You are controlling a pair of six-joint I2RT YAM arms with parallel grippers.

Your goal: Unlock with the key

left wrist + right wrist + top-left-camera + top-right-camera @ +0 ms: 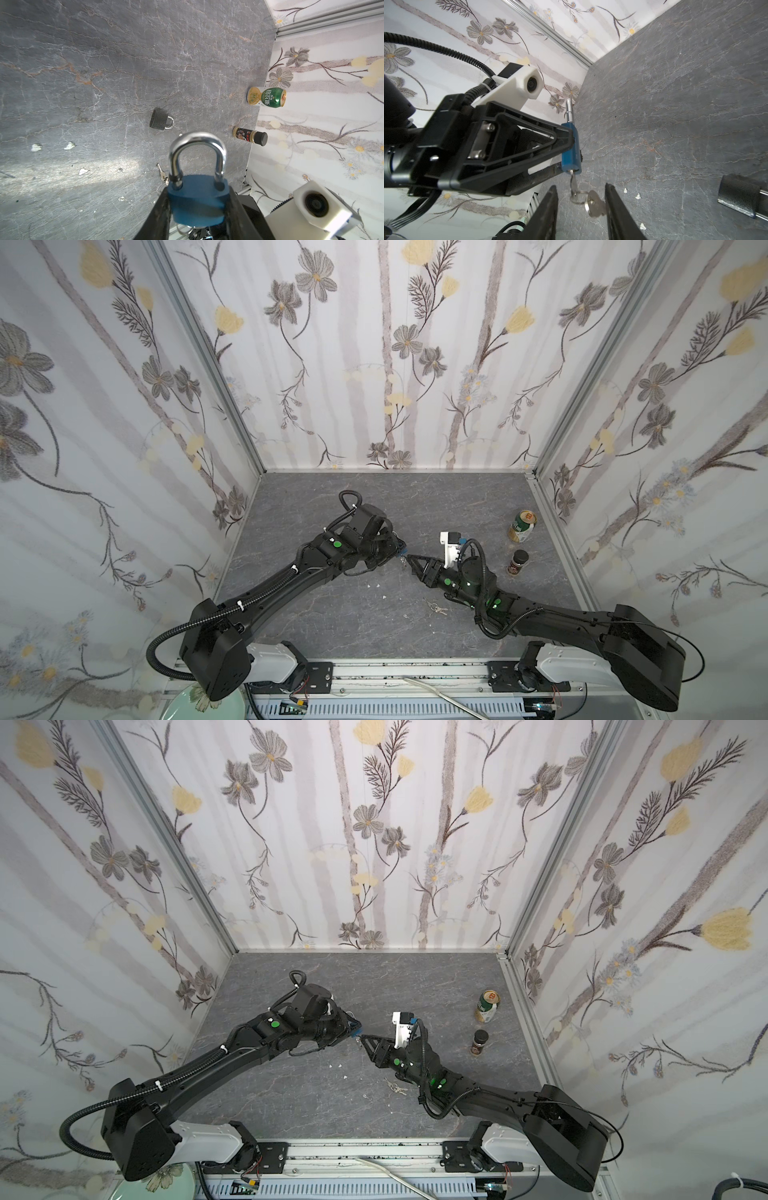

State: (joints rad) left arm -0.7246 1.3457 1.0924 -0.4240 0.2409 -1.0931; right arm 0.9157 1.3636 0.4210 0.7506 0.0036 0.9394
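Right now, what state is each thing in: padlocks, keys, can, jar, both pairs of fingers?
blue padlock: shackle looks closed, clamped between left fingers
key: inserted in blue padlock
right fingers: open, either side of hanging spare key
black padlock: closed, lying flat
can: upright
spice jar: upright, capped
key bunch: lying loose

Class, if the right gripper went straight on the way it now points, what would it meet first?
Probably the loose key dangling between the open jaws of the right gripper, then the blue padlock beyond it; depth is hard to judge.
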